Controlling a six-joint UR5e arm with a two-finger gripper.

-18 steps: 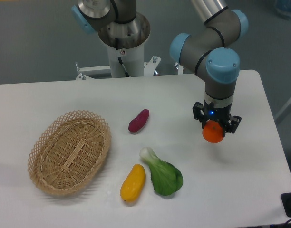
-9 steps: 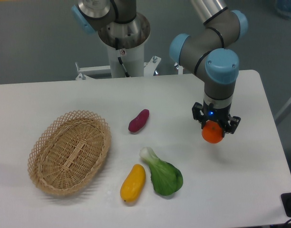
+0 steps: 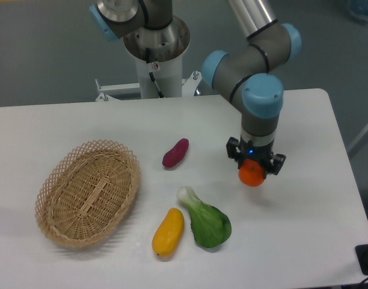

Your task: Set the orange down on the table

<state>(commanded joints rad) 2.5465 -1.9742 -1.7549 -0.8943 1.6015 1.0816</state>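
Note:
The orange point(image 3: 252, 175) is a small round bright-orange fruit held between the black fingers of my gripper point(image 3: 253, 170), which points straight down and is shut on it. It hangs just above the white table point(image 3: 304, 229), right of centre. Its underside does not touch the tabletop. The upper part of the orange is hidden by the gripper body.
A green leafy vegetable point(image 3: 205, 220) lies just left and in front of the orange, with a yellow mango-like fruit point(image 3: 168, 232) beside it. A purple sweet potato point(image 3: 175, 153) lies mid-table. A wicker basket point(image 3: 88, 191) stands at the left.
The arm has carried the orange to the left, closer to the leafy vegetable. The grip on it is unchanged, and the other items have not moved.

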